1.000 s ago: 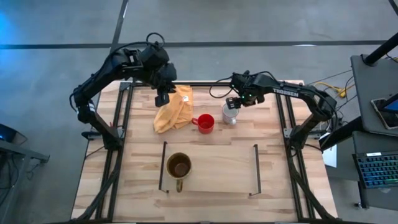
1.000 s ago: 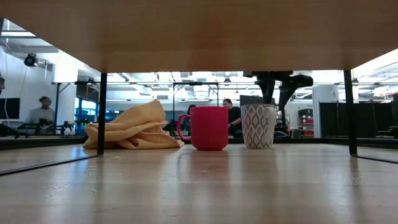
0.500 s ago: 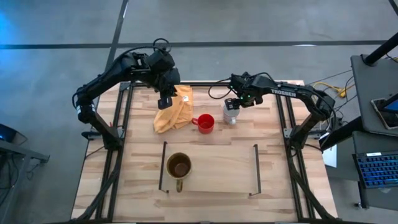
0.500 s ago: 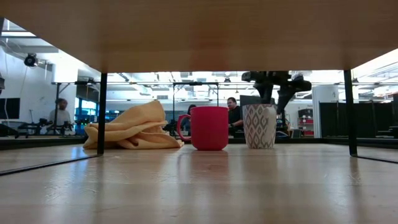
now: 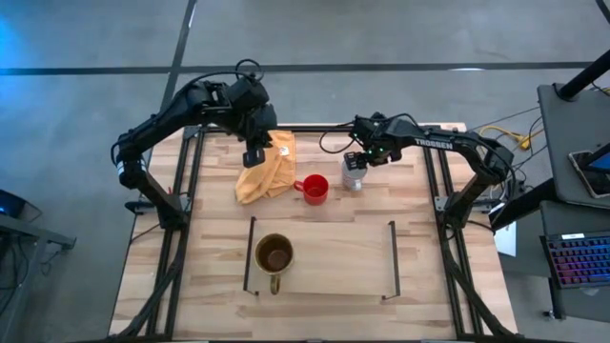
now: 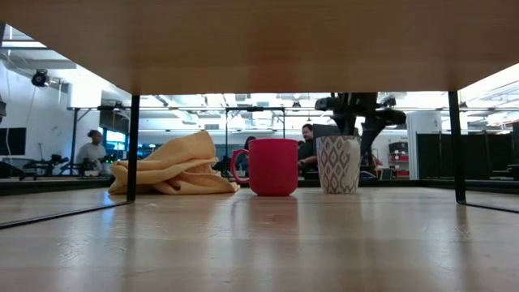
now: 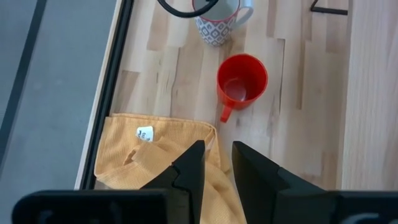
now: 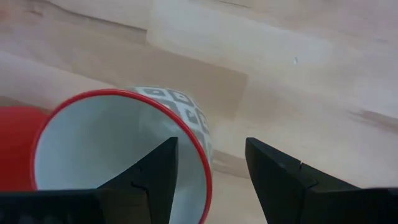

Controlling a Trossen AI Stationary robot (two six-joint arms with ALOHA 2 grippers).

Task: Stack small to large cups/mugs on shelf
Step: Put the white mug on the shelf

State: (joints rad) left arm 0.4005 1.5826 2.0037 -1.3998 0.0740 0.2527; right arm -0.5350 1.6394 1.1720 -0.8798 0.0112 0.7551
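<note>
The white-grey patterned mug (image 5: 353, 175) (image 6: 337, 164) (image 8: 112, 149) stands upright on the tabletop. The small red mug (image 5: 315, 189) (image 6: 272, 166) (image 7: 242, 79) stands beside it. The olive-brown mug (image 5: 274, 255) stands on the left part of the shelf (image 5: 334, 262). My right gripper (image 5: 357, 160) (image 8: 211, 165) is open just above the patterned mug's rim, one finger over the inside and one outside the wall. I see no touch. My left gripper (image 5: 253, 154) (image 7: 218, 163) hangs above the yellow cloth (image 5: 267, 173), fingers slightly apart, holding nothing.
The yellow cloth (image 7: 155, 155) lies crumpled at the table's far left, close to the red mug. Black rails (image 5: 251, 255) (image 5: 392, 259) bound the shelf's short ends. In the low view the shelf's underside (image 6: 259, 40) spans overhead. People show in the room behind.
My left arm has barely moved, and its gripper is still over the cloth. My right gripper has shifted slightly over the patterned mug's rim. The mugs and the cloth have stayed put.
</note>
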